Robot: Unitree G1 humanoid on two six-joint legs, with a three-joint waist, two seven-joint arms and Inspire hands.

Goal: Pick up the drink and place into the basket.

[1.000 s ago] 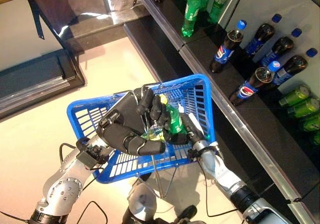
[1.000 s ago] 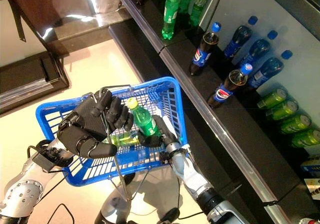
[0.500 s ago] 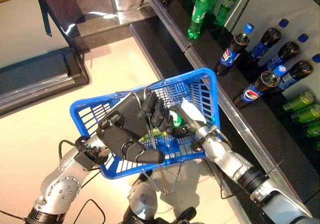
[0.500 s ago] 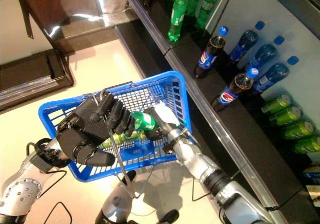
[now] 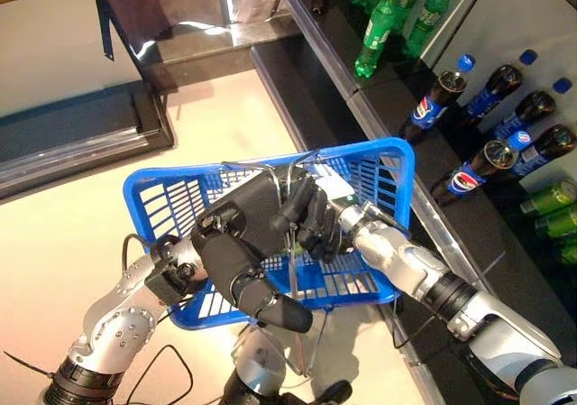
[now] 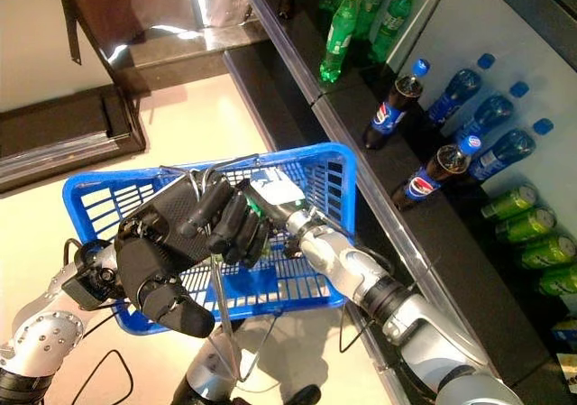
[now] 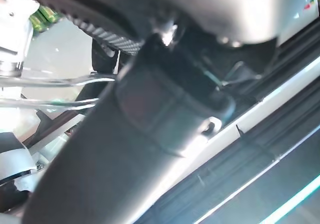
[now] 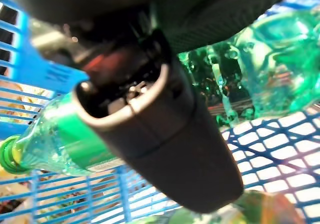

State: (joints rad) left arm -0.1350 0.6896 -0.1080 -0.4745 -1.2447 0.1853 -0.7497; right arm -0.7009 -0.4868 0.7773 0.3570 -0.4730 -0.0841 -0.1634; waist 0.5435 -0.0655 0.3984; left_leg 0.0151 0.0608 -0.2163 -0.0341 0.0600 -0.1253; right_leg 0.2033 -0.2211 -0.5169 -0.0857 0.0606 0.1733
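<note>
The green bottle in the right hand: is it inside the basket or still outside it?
Inside: the right wrist view shows the green bottle lying over the blue basket mesh, right hand around it.

One blue basket (image 5: 171, 208), five dark cola bottles (image 5: 431, 107), several green bottles (image 5: 377, 28).

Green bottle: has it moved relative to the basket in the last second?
Yes. The green bottle has moved sideways inside the blue basket, with the right hand.
</note>
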